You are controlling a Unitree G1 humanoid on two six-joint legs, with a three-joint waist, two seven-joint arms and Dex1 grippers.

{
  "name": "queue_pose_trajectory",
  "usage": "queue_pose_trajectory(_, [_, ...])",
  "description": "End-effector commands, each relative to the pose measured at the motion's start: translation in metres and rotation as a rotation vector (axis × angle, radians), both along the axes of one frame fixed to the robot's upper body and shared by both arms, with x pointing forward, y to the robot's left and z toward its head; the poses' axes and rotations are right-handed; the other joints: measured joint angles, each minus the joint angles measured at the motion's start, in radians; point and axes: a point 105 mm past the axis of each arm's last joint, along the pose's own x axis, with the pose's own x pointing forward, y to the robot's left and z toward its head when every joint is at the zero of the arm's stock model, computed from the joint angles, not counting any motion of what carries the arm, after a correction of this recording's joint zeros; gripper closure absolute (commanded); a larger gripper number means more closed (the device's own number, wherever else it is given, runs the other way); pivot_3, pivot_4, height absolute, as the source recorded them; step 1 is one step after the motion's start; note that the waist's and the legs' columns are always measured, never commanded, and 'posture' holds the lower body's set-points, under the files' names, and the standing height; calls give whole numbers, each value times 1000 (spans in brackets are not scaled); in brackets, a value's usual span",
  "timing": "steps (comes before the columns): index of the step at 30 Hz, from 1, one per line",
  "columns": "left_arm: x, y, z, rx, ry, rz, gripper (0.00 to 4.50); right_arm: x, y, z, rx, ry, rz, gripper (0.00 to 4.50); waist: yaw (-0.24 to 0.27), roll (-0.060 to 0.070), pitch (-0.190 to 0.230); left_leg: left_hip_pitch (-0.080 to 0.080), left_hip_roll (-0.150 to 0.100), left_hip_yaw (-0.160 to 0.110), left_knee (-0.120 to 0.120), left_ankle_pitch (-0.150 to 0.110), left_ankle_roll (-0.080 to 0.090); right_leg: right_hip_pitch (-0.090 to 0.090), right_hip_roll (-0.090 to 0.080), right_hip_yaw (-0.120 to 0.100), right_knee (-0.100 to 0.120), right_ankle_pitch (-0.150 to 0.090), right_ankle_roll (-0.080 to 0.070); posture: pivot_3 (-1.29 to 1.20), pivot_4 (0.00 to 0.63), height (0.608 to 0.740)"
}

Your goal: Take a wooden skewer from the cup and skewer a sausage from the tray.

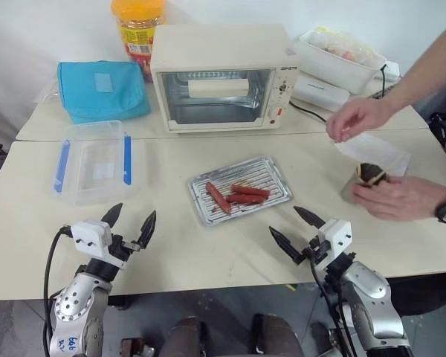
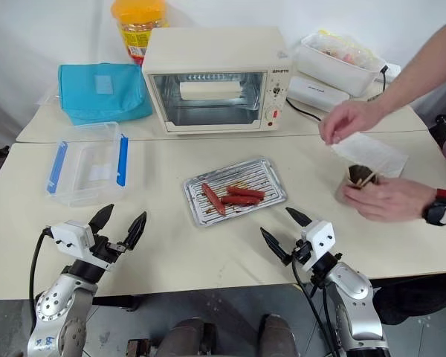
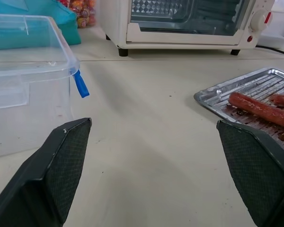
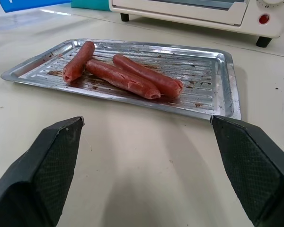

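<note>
The ribbed silver tray (image 4: pixel 217 75), smeared with brown grease, holds three reddish sausages (image 4: pixel 128 78) lying close together. Both the left tool (image 1: pixel 129 223) and the right tool (image 1: pixel 297 230) hover spread wide above the counter (image 1: pixel 208 253), pinching nothing.

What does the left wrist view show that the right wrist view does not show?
Left wrist view: more of the clear plastic box, more of the teal bag, and the open left pincer. Right wrist view: all three sausages, the tray's whole front rim, and the open right pincer. Both: the tray, some sausage, the cream toaster oven and the table.
</note>
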Motion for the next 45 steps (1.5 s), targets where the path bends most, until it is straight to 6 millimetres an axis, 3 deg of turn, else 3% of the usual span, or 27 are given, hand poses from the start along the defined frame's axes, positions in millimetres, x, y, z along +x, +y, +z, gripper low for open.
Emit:
queue_pose_trajectory(1, [-2,-1,7,16,-30,-11,0,-1,1,7,5,-34,0,33,0,0,0,0,0,0,0,0,0,0,0,0,0,0,0,0,150,740])
queue_pose_trajectory(36, [-4,3,7,18,-26,6,0,9,2,10,3,-50,6,33,0,0,0,0,0,0,0,0,0,0,0,0,0,0,0,0,150,740])
queue_pose_trajectory(45, [-16,12,8,22,-16,21,0,1,-3,12,0,-34,59,33,0,0,0,0,0,0,0,0,0,0,0,0,0,0,0,0,150,740])
